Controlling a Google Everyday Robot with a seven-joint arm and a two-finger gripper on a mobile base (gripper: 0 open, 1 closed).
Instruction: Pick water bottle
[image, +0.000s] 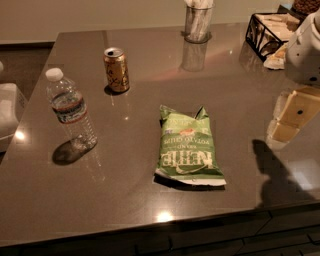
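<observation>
Gripper (291, 116) right, water bottle (70, 109) left (chip bag (189, 149) between them).

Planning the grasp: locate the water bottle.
In the camera view, the water bottle stands at the table's left, near the gold can; the gripper hangs at far right.
</observation>
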